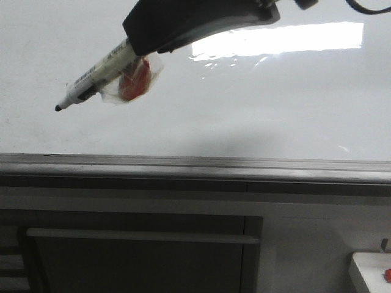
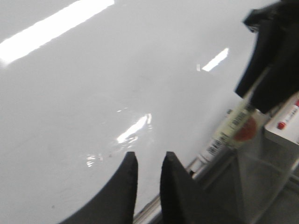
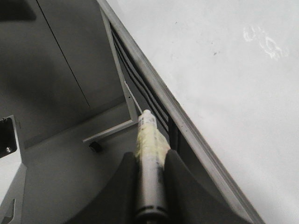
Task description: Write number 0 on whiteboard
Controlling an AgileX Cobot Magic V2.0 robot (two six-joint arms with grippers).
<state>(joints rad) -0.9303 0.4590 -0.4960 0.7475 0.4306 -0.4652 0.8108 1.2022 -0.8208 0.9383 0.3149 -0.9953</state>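
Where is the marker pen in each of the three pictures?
Front view: marker upper left, tip pointing lower left, over the whiteboard.
Left wrist view: marker at right, beside the board's edge.
Right wrist view: marker between the right gripper fingers.
Shared landmark: grey ledge.

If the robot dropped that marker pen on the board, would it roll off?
Probably it would roll: the marker looks round and smooth, and the whiteboard is glossy. It seems stiff and light, since the right gripper pinches it only at its back end. The grey ledge might stop it.
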